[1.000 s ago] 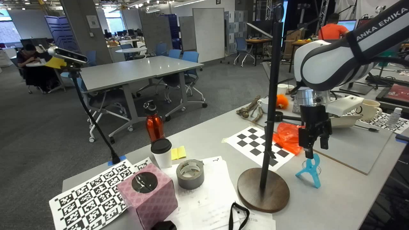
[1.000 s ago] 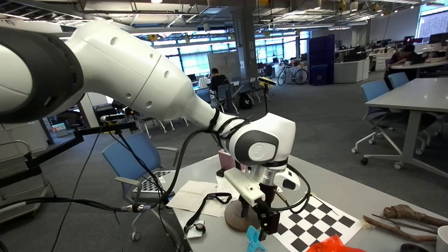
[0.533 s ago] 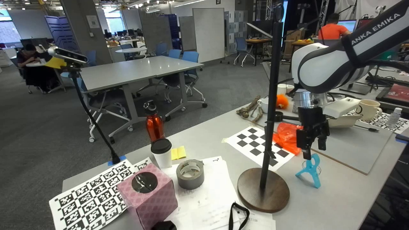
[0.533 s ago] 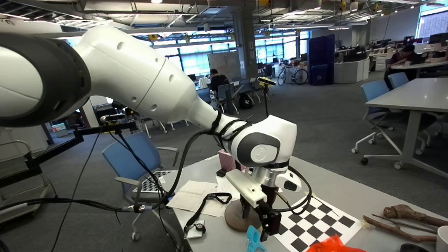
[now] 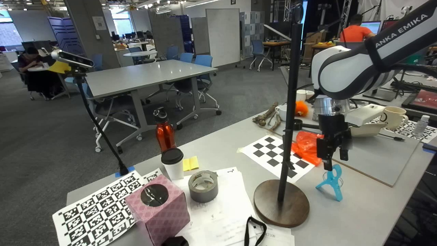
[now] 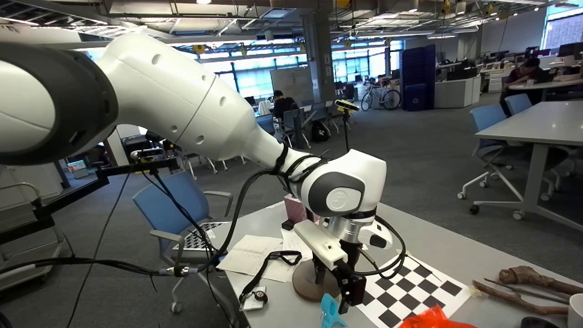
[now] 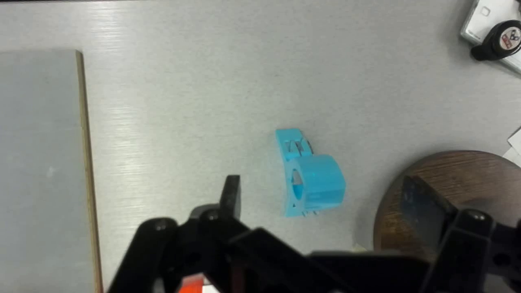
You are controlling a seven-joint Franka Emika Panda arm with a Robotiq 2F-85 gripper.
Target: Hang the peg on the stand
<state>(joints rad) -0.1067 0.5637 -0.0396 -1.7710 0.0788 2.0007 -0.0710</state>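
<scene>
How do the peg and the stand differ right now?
The peg is blue; the stand is black with a brown base. The peg is small and low; the stand towers over it. The peg rests on splayed legs, the stand on that round base. Both are on the table.

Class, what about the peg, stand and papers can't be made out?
Peg: in an exterior view, lower end cut off by the bottom edge.
Stand: in the wrist view, base cut off by the right edge, partly covered by a gripper finger.
Papers: in an exterior view, most writing too small to read.
</scene>
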